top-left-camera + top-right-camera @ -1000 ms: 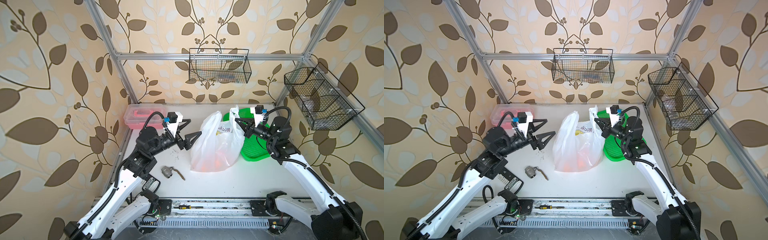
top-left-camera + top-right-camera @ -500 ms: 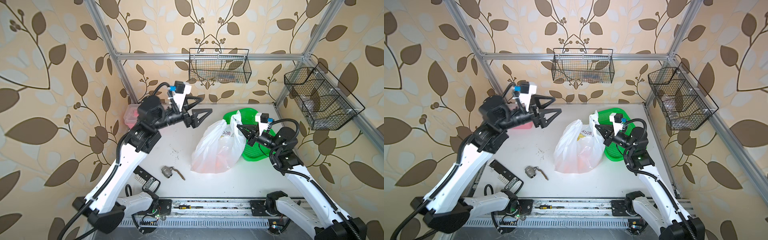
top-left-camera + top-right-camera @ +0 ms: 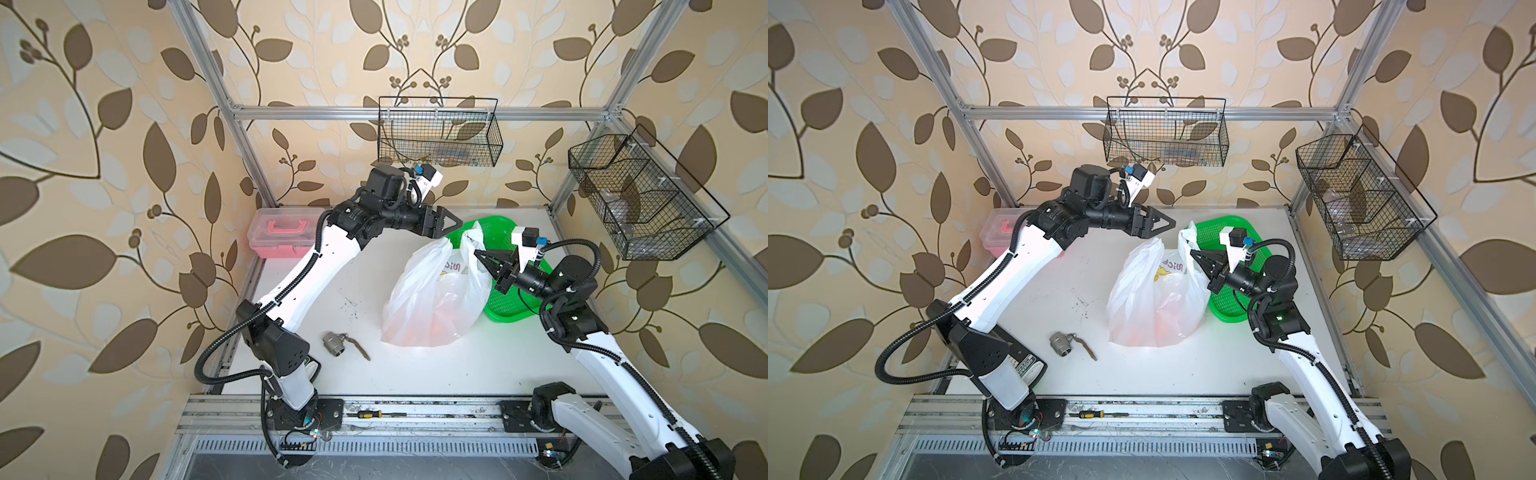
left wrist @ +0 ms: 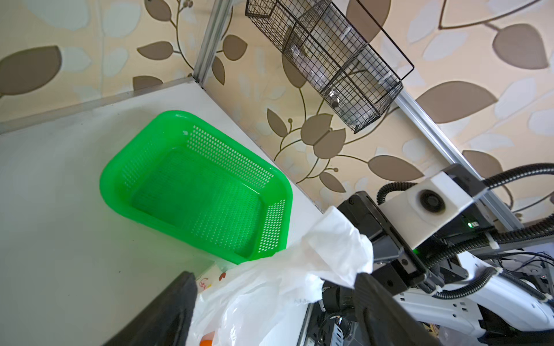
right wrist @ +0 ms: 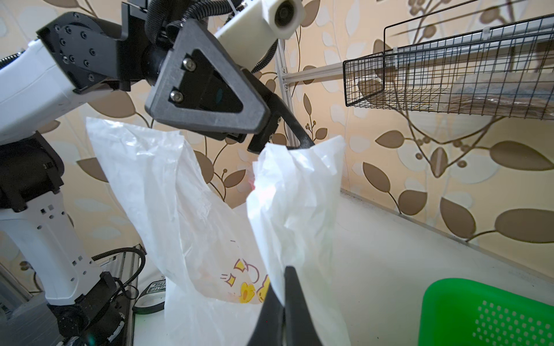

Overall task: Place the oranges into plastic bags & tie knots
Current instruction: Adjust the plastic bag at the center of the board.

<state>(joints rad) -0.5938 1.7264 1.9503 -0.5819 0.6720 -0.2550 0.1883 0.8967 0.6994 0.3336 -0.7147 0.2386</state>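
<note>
now pinching one handle of bag (image 3: 432, 291) with right gripper (image 3: 478, 254), jaws clamped. hovering left gripper (image 3: 453, 226) just above handles, jaws spread wide, holding nothing. bag base on table (image 3: 415, 374), against basket (image 3: 509, 313); orange blur inside, probably oranges (image 3: 432, 328).

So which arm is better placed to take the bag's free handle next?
Left. The left gripper hangs open just above the free handle; the right gripper is shut on the plastic bag's other handle.
</note>
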